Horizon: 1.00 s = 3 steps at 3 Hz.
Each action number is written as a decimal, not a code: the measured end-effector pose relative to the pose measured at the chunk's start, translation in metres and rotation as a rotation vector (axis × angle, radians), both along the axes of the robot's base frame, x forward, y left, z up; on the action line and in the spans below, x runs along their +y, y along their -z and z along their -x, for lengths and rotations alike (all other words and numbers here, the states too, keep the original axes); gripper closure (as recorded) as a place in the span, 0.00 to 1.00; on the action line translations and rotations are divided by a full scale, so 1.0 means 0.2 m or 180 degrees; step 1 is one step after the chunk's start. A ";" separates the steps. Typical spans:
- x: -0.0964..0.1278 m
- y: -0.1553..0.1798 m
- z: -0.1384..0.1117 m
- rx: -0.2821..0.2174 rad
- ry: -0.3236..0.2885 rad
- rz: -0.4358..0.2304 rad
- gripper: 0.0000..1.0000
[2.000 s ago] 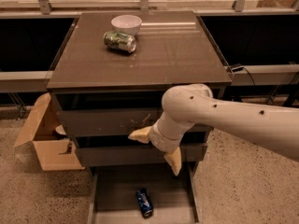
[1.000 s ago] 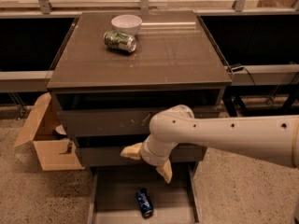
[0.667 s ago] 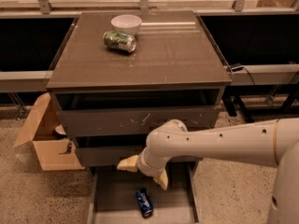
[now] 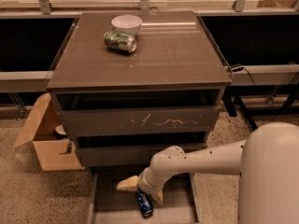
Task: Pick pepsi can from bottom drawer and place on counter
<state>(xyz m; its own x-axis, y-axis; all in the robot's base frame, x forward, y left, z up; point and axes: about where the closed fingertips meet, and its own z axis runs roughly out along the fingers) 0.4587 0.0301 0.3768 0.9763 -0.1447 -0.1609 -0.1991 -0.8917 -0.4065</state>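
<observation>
The pepsi can (image 4: 145,206), dark blue, lies on the floor of the pulled-out bottom drawer (image 4: 175,205) at the foot of the cabinet. My gripper (image 4: 142,192) hangs low in that drawer, directly over the can's far end. It is open, with one cream fingertip (image 4: 126,185) to the can's left and the other just to its right. The white arm comes in from the lower right and hides part of the drawer. The counter (image 4: 173,50) is the glossy grey-brown top of the cabinet, well above.
A green-and-silver can (image 4: 120,41) lies on its side on the counter beside a white bowl (image 4: 126,23). A scratched drawer front (image 4: 140,121) sits above the bottom drawer. An open cardboard box (image 4: 46,141) stands on the floor to the left.
My arm has swung down from in front of the middle drawers into the bottom drawer. The gripper now sits over the pepsi can, which has not moved.
</observation>
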 end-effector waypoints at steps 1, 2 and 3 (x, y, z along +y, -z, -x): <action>0.00 0.00 0.00 0.0000 -0.0001 0.0001 0.00; 0.01 0.20 -0.04 0.0001 -0.0169 0.0172 0.00; 0.00 0.45 -0.10 -0.0027 -0.0373 0.0344 0.00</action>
<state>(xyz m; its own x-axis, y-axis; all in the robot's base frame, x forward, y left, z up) 0.4795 0.0310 0.2874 0.9888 -0.0456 -0.1421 -0.0880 -0.9472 -0.3083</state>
